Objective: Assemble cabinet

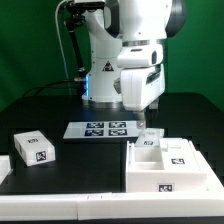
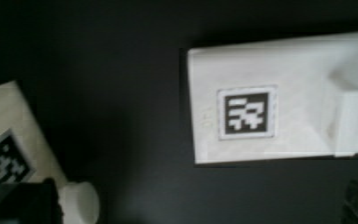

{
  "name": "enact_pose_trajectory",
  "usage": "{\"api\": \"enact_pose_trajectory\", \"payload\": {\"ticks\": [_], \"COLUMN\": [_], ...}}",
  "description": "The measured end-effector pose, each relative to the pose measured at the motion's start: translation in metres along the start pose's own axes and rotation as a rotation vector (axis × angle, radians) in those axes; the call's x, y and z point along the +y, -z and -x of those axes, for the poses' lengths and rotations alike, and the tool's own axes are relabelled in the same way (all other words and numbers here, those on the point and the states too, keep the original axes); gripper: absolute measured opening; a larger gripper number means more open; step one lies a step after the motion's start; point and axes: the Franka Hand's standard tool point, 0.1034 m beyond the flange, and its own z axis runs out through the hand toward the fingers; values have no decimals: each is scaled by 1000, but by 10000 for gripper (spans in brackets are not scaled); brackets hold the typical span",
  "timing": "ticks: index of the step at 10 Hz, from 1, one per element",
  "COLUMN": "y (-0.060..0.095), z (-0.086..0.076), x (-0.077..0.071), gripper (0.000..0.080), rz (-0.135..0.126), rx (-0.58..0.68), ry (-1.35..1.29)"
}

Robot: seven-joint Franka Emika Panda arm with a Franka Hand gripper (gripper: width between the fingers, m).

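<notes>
The cabinet's large white box (image 1: 170,168) lies on the dark table at the exterior view's right, with tags on its front and top. A small white tagged block (image 1: 148,143) sits at its far left corner. My gripper (image 1: 147,126) hangs just above that corner. In the wrist view a white tagged face (image 2: 247,110) lies ahead of my gripper (image 2: 211,205). Another white tagged piece (image 2: 5,150) shows at the frame's edge. Two dark fingertips show, far from each other. A white rounded piece and dark table lie between them. The gripper is open and empty.
The marker board (image 1: 103,128) lies flat behind the box, in front of the arm's base. A white tagged block (image 1: 33,147) stands at the exterior view's left, with another white piece (image 1: 4,165) at the far left edge. A white strip (image 1: 60,205) runs along the front.
</notes>
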Motion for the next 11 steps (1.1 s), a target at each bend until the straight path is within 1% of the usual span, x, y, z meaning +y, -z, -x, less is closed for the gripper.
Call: {"api": "enact_pose_trajectory", "payload": {"ticks": [3,4,6,7,8,10,11], "y": [-1,-2,-12,-18,-23,-36,-40], "z": [0,0,5,7,8,11,11], "x": [0,-2,-30,-41,-47,-55,-57], "gripper": [797,797,797,797,797,797,797], "rz": [0,-1,-2,3,4,-11,-20], "rx": [1,3,19,33,42,49,48], "ry": [0,0,9,14,13,6,4]}}
